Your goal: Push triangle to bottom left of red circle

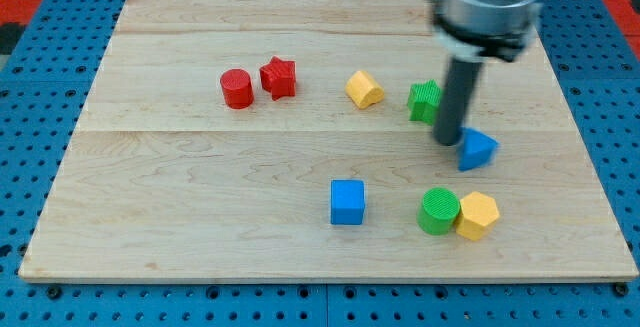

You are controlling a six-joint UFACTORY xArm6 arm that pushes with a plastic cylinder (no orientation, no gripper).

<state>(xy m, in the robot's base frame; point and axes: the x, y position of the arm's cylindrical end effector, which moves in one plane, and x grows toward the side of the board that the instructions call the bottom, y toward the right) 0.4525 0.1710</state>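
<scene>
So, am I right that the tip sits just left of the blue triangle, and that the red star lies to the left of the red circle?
Not quite. My tip does sit just left of the blue triangle, but the camera view shows the red star to the right of the red circle, touching it or nearly so.

The rod (455,102) hides part of the green block (424,99).

You get bright, even light over the wooden board (300,77), with no glare on it. Every block throws only a small soft shadow onto the board. Above the board's top right corner the arm's housing (487,7) is blurred, while the board's grain stays sharp.
</scene>
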